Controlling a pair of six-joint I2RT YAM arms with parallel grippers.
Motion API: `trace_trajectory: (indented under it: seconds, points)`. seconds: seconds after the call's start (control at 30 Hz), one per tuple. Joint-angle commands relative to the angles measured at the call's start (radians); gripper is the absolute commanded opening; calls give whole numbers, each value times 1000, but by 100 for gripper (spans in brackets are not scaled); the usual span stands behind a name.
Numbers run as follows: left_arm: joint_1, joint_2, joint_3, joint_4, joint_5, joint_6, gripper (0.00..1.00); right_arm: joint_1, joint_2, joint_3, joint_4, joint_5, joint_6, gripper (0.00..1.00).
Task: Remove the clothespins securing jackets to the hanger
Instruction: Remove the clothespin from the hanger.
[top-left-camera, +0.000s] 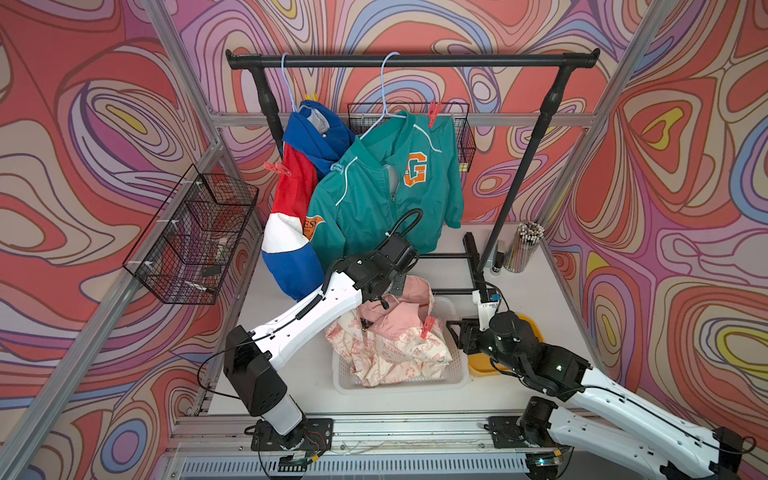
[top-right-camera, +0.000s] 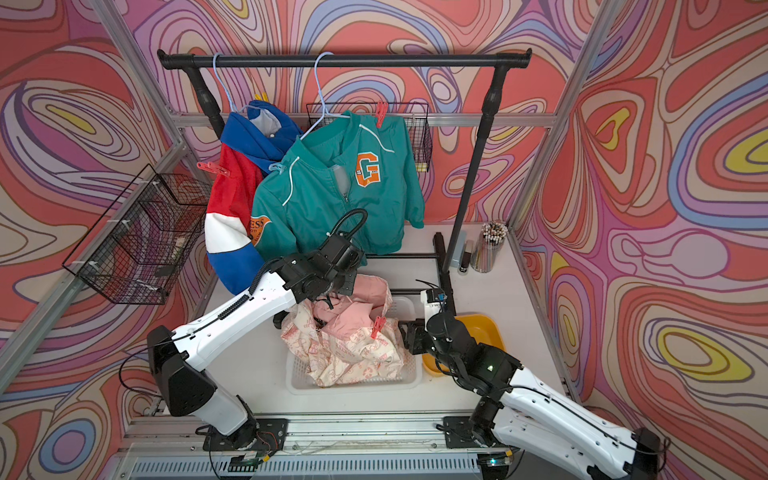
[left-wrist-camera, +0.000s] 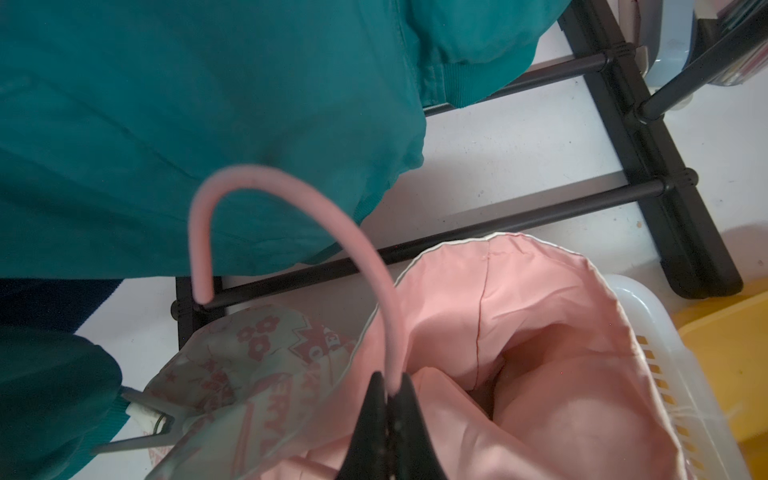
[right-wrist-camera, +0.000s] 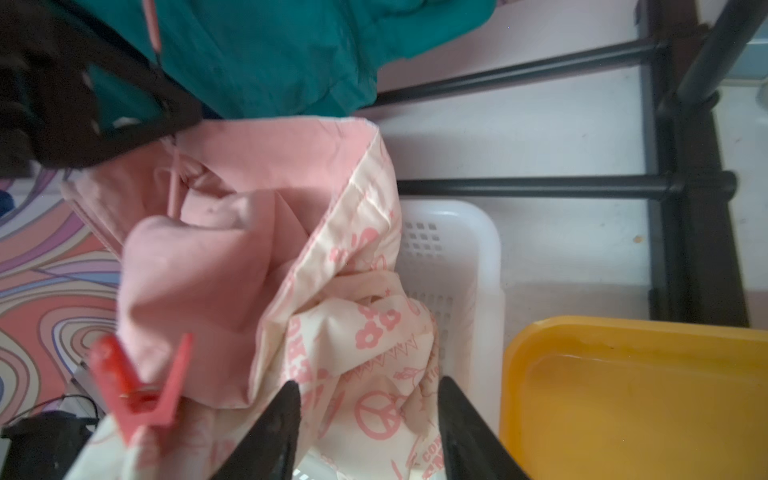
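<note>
Pink-and-cream jacket (top-left-camera: 390, 353) slumped in the white basket (top-left-camera: 374, 386) under the left gripper (left-wrist-camera: 388, 382), pressed shut on the pink hanger hook (left-wrist-camera: 291, 216), with a red clothespin (right-wrist-camera: 137, 386) still clipped on just beside the spread, empty right gripper (right-wrist-camera: 369, 384). Far beyond both grippers, more left on the teal jacket (top-left-camera: 374, 208) (red pin (top-left-camera: 434, 112), light blue pin (top-left-camera: 338, 167)) and hooded jacket (top-left-camera: 291, 199) (red-orange pin (top-left-camera: 277, 168), yellow pin (top-left-camera: 311, 97)); judged well short of done.

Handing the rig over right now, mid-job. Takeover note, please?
Left gripper: shut on the hook of the pink wire hanger, above the white plastic basket.
Right gripper: open, beside the pink-and-cream printed jacket.
Done: that jacket is off the black rail, partly in the basket.
Left: its red plastic clothespin and a grey pin at its edge; red pin and light-blue pin on the teal jacket; second red pin and yellow pin on the blue-red-white hooded jacket.
</note>
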Motion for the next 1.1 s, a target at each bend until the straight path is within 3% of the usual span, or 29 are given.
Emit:
trace_trajectory:
  seconds: [0.0,0.13,0.3,0.43,0.53,0.83,1.07]
  points:
    - [1,8,-21,45,16,-22,0,-7,-15,77,-165,36,2,69]
    - [1,9,-35,63,31,-27,0,-10,12,140,-86,-93,6,86]
    - [1,12,-43,77,40,-30,0,-16,126,155,7,-235,61,91]
    - [1,11,-46,81,42,-31,0,-20,170,129,54,-270,105,90]
    - [2,11,-47,86,46,-30,0,-22,175,109,77,-280,123,86]
    - [1,16,-58,97,59,-26,0,-21,201,104,114,-289,121,59]
    - [1,13,-62,107,73,-26,0,-25,229,112,117,-277,122,51]
